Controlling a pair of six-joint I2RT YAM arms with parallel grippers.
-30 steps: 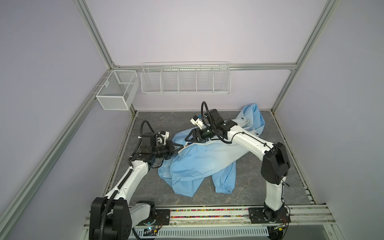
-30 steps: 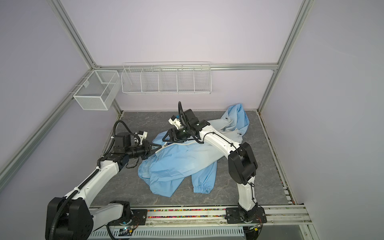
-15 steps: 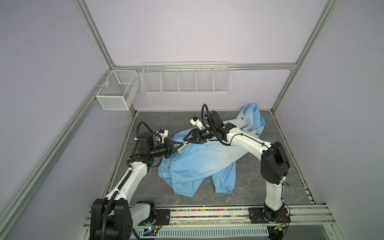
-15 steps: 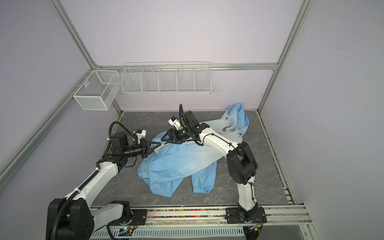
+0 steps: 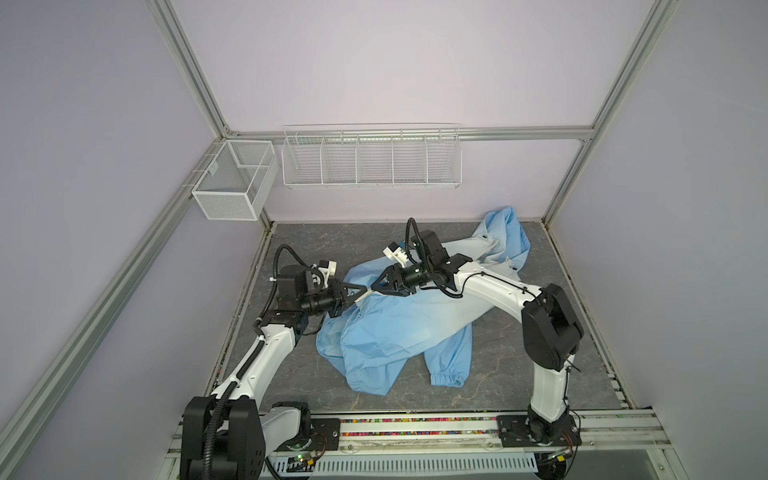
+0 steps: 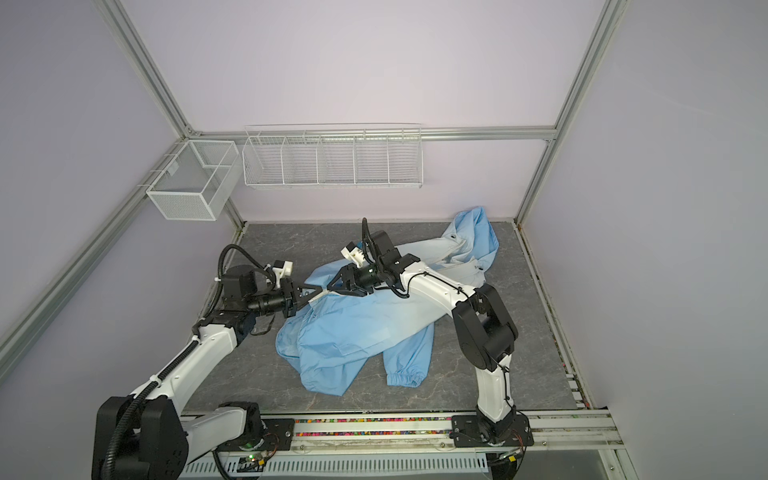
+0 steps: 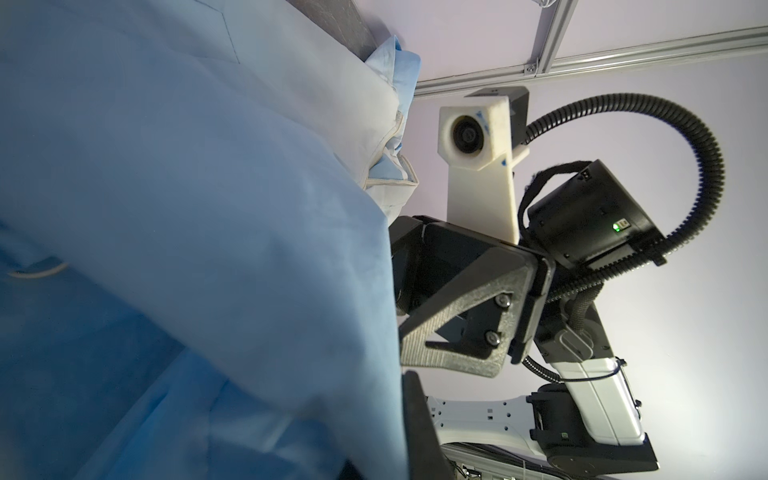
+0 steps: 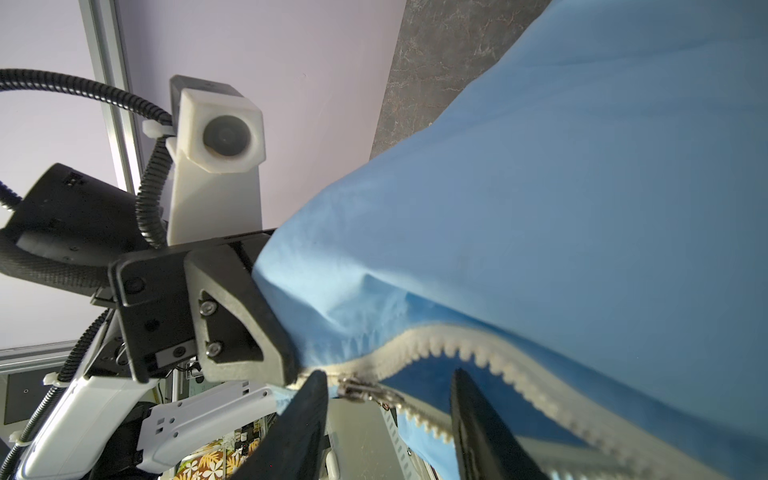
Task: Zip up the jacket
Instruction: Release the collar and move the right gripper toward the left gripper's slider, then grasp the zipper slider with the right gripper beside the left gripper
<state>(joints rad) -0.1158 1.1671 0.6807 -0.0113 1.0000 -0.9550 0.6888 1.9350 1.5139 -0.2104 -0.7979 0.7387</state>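
Note:
The light-blue jacket [image 5: 407, 328] [image 6: 365, 328] lies crumpled on the grey table in both top views. Its hood lies toward the back right. My left gripper [image 5: 362, 291] [image 6: 319, 291] is shut on the jacket's edge at the end of the cream zipper [image 8: 478, 353] and holds it off the table. In the left wrist view fabric [image 7: 249, 249] hides most of the left gripper [image 7: 399, 382]. Facing it tip to tip, my right gripper [image 5: 373, 287] [image 8: 386, 374] is open. The metal zipper slider [image 8: 365, 390] sits between its two fingers, and the zipper halves spread apart beyond the slider.
A white wire rack [image 5: 370, 162] hangs on the back wall, and a mesh bin [image 5: 232, 183] hangs at the back left corner. One sleeve cuff [image 5: 446, 378] lies toward the front. The arms' base rail [image 5: 415, 428] runs along the front edge.
My right gripper has come down to meet the left gripper's tip, and its jaws have narrowed. The left gripper stayed about where it was, still shut on the jacket.

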